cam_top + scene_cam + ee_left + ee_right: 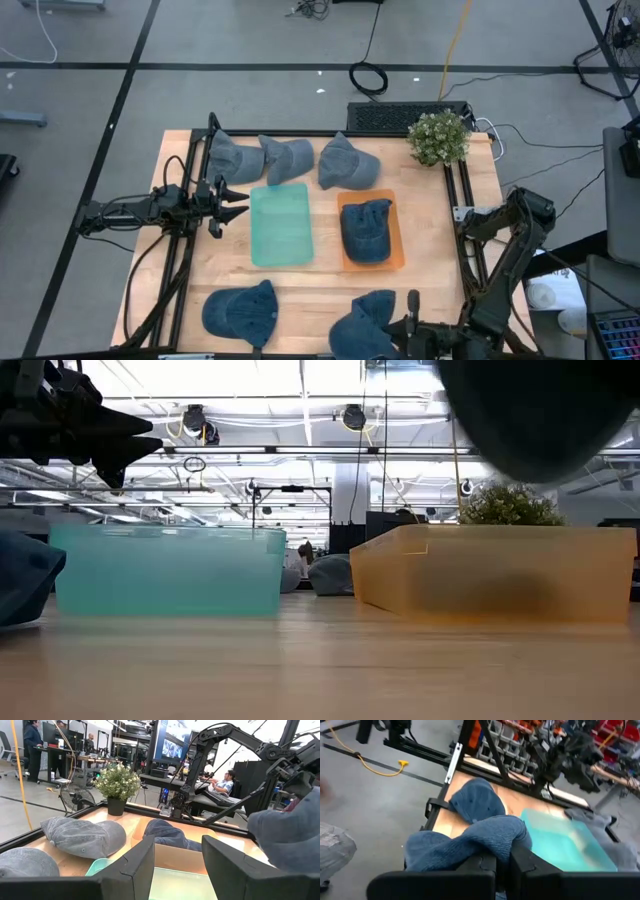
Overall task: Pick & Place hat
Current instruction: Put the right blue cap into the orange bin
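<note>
Several blue denim hats lie on the wooden table. One hat (366, 228) lies in the orange tray (397, 252), next to the teal tray (281, 224). My right gripper (408, 322) is at the near edge, shut on a hat (362, 326) that shows high in the low view (540, 410). My left gripper (238, 197) is open and empty, in the air beside the teal tray's left far corner. It also shows in the low view (100, 440) and the left wrist view (177, 865). My right gripper pinches bunched denim at the hat's right side (495, 842) between its two shut fingers (487, 865). The fingers come about level from the table's right. The cloth folds over the fingertips, so I cannot tell how many layers they hold. The hat is lifted clear of the table.
Three hats (228, 155) (287, 158) (347, 163) lie in a row along the far edge, and another hat (241, 312) lies at the near left. A potted plant (438, 137) stands at the far right corner. People sit and stand in the room beyond.
</note>
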